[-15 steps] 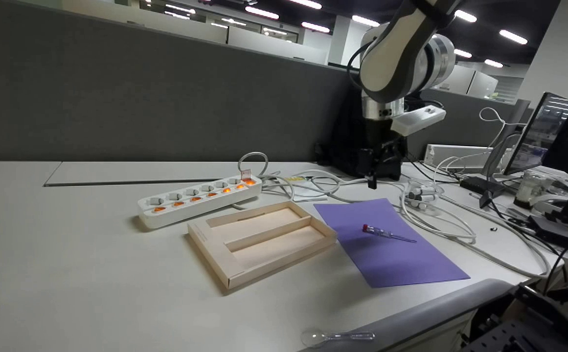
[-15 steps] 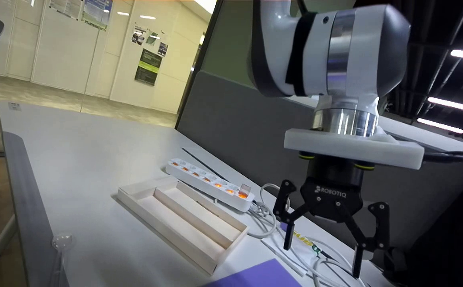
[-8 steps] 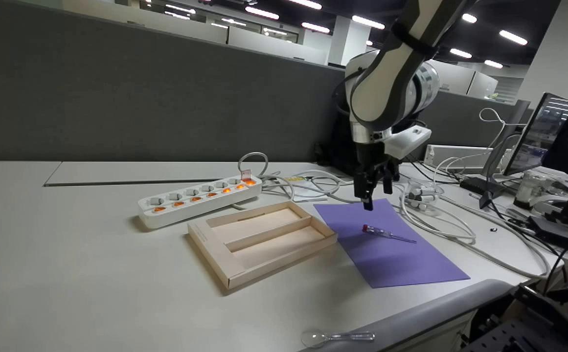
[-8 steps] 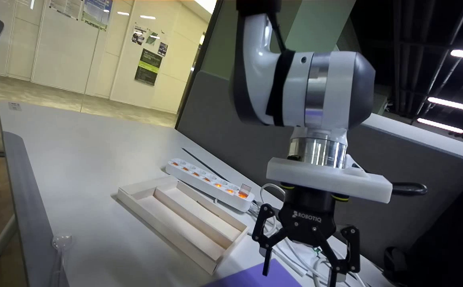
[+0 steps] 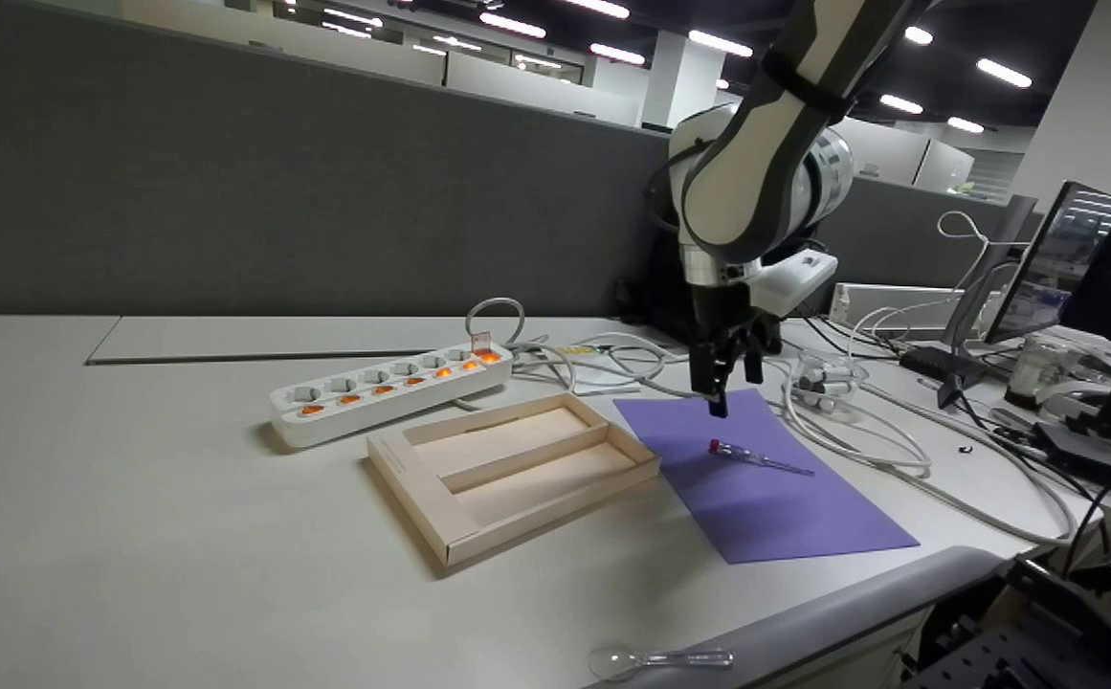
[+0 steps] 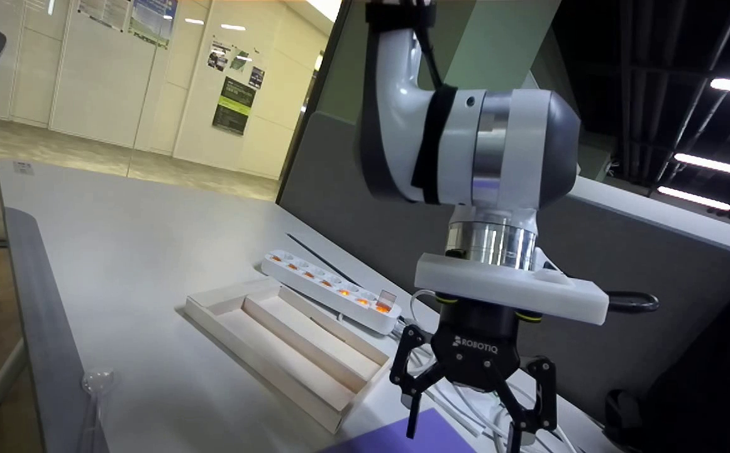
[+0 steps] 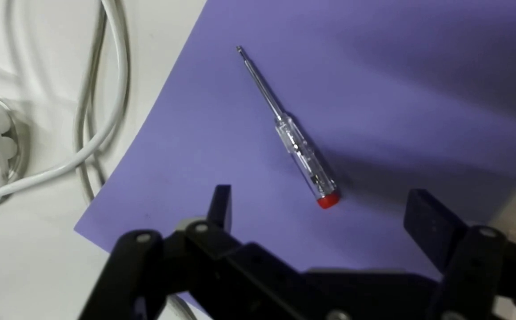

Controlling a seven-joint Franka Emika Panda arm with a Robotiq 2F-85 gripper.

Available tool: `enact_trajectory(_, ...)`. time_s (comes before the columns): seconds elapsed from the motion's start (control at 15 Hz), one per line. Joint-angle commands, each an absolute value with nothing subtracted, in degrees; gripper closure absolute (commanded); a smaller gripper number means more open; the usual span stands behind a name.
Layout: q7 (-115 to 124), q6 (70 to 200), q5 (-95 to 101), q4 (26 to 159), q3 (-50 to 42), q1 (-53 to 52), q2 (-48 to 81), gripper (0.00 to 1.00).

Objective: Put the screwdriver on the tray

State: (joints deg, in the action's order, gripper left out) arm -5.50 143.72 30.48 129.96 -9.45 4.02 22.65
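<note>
The screwdriver [image 7: 304, 155] lies on the purple mat, with a clear handle, red end cap and thin metal shaft. It also shows in an exterior view [image 5: 751, 456]. My gripper [image 7: 320, 195] is open and empty above the mat, its fingers wide apart. In the wrist view the red cap appears between the fingertips and the shaft points away from them. In both exterior views the gripper [image 5: 736, 395] [image 6: 463, 440] hangs above the table. The beige tray [image 5: 431, 502] [image 6: 270, 365] with its middle bar stands beside the mat.
The purple mat [image 5: 804, 522] lies beside the tray. A white power strip [image 5: 392, 400] stands behind the tray. White cables [image 7: 123, 75] and a clear container [image 7: 2, 151] lie beside the mat. A clear spoon [image 5: 689, 658] lies at the table edge. A grey partition [image 5: 277, 191] runs behind.
My gripper has moved down and to the left in both exterior views, over the mat, with only a small shift in the last half second. It stays open. The screwdriver and tray have not moved.
</note>
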Motion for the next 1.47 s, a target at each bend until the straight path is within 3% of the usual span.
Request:
enact_trajectory(0.0, -8.1, 147.8, 31.1, 130.5, -9.5, 4.3, 24.2, 0.0)
enact_trajectory(0.73, -15.1, 154.4, 30.7, 130.4, -10.5, 5.2, 30.1, 0.0)
enact_trajectory(0.87, -15.8, 154.9, 30.5, 130.3, -10.7, 5.5, 30.6, 0.27)
enact_trajectory(1.4, -18.9, 155.6, 28.5, 130.0, -10.2, 7.9, 31.5, 0.82)
